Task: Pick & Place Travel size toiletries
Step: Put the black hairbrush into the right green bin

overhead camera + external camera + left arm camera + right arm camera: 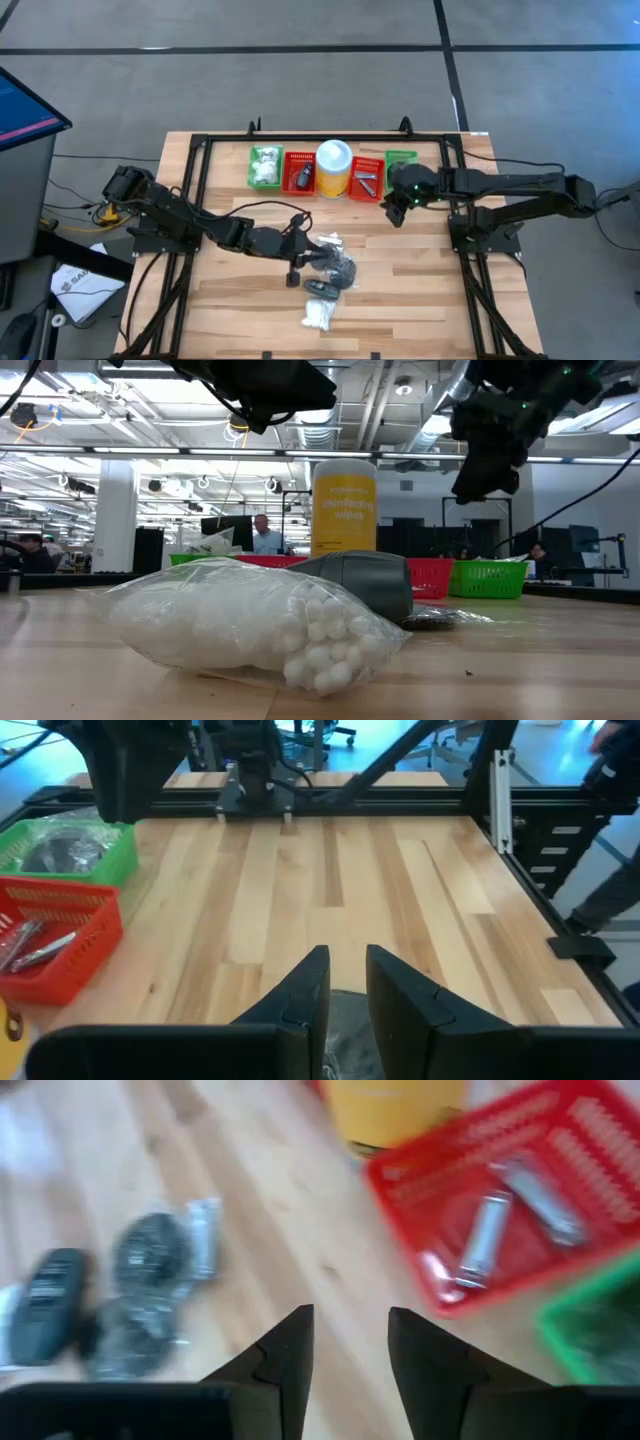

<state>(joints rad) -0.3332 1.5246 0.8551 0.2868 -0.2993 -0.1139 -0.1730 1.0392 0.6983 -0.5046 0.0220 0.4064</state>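
Meanwhile, toiletries (pixel 330 268) just beyond left end effector (pixel 296 268).

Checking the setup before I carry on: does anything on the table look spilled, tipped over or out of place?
Nothing looks spilled or damaged. The yellow canister stands upright among the baskets. A few toiletries, such as the bag of cotton balls, lie loose on the table, apparently still unsorted.

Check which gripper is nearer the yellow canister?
Right. The right gripper hangs just off the baskets, a short way from the yellow canister. The left gripper is lower on the table, over the loose toiletries, farther from it.
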